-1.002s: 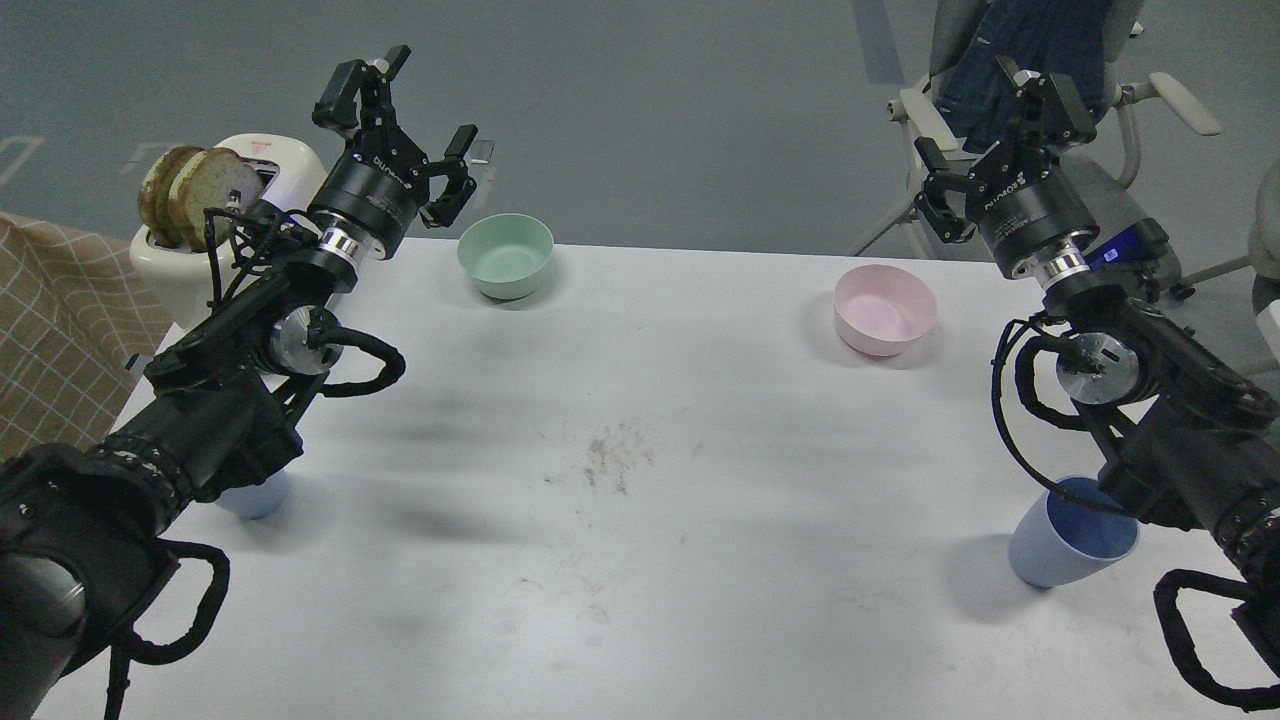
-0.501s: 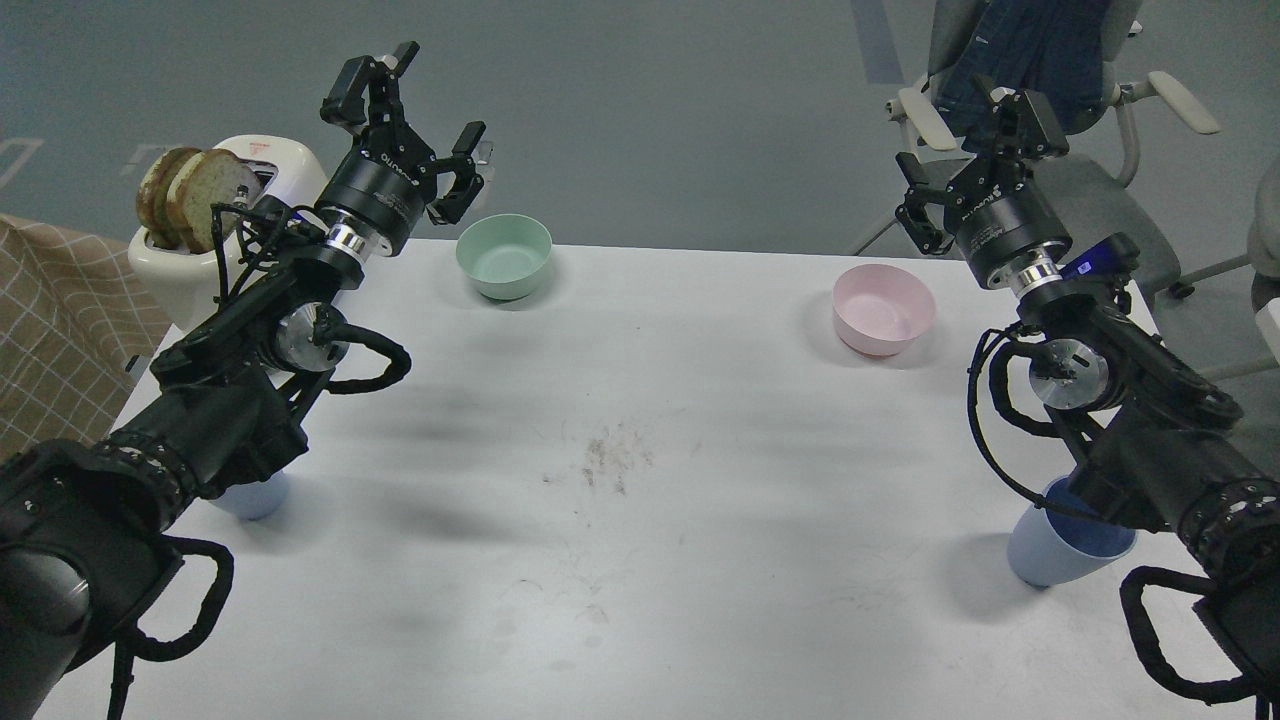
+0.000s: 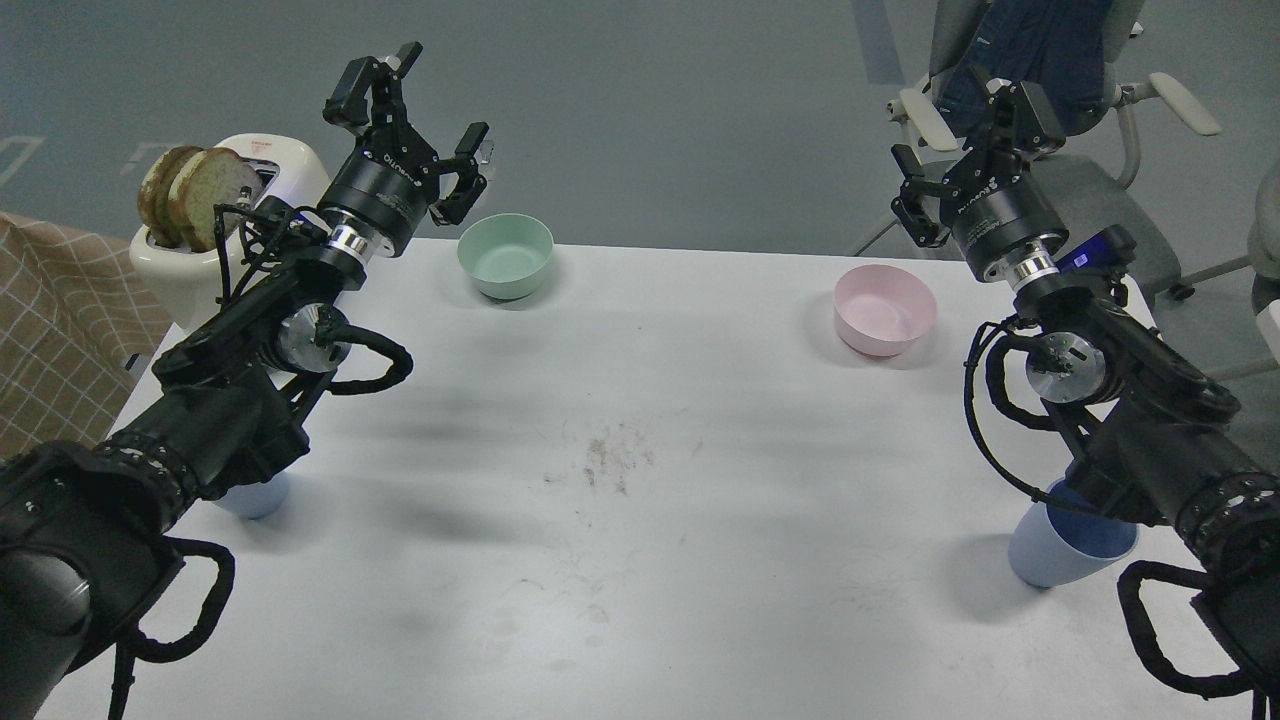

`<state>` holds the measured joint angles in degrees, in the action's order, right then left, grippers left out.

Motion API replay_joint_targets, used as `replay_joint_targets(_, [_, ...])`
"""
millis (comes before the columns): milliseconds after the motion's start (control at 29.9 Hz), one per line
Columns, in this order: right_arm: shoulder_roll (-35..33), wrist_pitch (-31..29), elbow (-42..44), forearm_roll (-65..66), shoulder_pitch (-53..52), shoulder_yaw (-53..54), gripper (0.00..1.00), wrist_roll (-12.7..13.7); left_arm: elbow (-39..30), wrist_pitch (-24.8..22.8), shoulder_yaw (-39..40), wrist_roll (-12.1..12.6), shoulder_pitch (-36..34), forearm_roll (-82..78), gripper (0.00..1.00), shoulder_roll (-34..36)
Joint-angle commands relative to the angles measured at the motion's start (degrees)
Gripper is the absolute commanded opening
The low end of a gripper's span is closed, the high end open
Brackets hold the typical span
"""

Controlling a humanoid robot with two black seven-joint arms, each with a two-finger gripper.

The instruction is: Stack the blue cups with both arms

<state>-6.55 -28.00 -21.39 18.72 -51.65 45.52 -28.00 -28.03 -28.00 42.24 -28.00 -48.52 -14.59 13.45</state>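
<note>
One light-blue cup (image 3: pixel 1062 550) stands upright near the table's front right, partly covered by my right forearm. The other blue cup (image 3: pixel 254 496) stands at the left edge, mostly hidden under my left forearm. My left gripper (image 3: pixel 420 110) is open and empty, raised above the table's far left, beside the toaster. My right gripper (image 3: pixel 965 135) is open and empty, raised beyond the table's far right edge, above the pink bowl. Both grippers are far from the cups.
A mint-green bowl (image 3: pixel 505 255) sits at the far left-centre and a pink bowl (image 3: pixel 885 310) at the far right of the white table (image 3: pixel 640 560). A white toaster (image 3: pixel 240 215) with toast stands at the far left. A chair (image 3: pixel 1080 110) stands behind the right side.
My right gripper has barely moved. My left gripper has barely shifted. The cups have not moved.
</note>
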Motion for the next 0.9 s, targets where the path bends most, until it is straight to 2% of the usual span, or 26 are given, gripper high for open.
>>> replay_joint_targets(0, [0.0,0.0,0.0,0.0,0.0,0.0,1.00,0.0,0.0,0.0,0.0,0.0,0.1,0.0,0.98,-0.4])
replay_joint_targets(869, [0.0,0.0,-0.1,0.2,-0.6,0.0,1.00,0.0,-1.1,0.0,-0.2,0.0,0.3,-0.5,0.98,-1.0])
